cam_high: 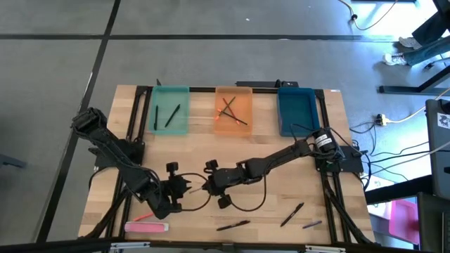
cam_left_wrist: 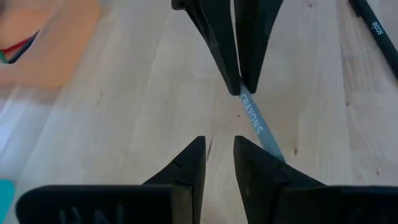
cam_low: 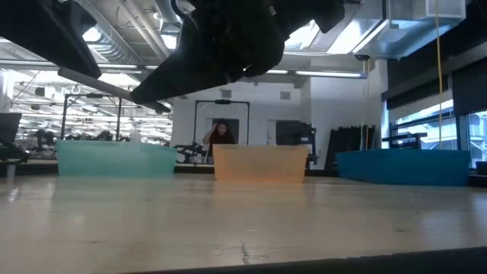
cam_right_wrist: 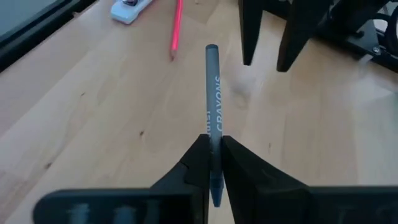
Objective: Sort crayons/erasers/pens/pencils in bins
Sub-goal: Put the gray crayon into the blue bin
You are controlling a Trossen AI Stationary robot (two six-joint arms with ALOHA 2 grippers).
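Looking straight down from the high view, the right gripper (cam_high: 209, 184) and the left gripper (cam_high: 184, 187) meet near the middle of the pale wooden table (cam_high: 281, 232), in front of the teal-green translucent tray (cam_high: 171, 110), the orange translucent tray (cam_high: 233, 109) and the blue translucent tray (cam_high: 296, 109); loose black pens (cam_high: 292, 214) lie near the front edge and the flat pink and white eraser (cam_high: 146, 227) at the front left. From the low view dark arm parts and a grey crayon hang above the bare boards, with the three trays in a row and a bright workshop with a person behind them. In the left wrist view the left fingers (cam_left_wrist: 184, 168) stand a little apart and hold nothing, while the grey crayon (cam_left_wrist: 257, 124) points toward them from the other gripper. In the right wrist view the right fingers (cam_right_wrist: 197, 163) are pressed on the lower part of this grey paper-wrapped crayon (cam_right_wrist: 212, 93), lifted over the table, with a pink pencil (cam_right_wrist: 176, 29) lying beyond. I judge the crayon light and stiff but brittle, with a paper sleeve that gives some grip; taking it near the middle with gentle pressure seems safest.
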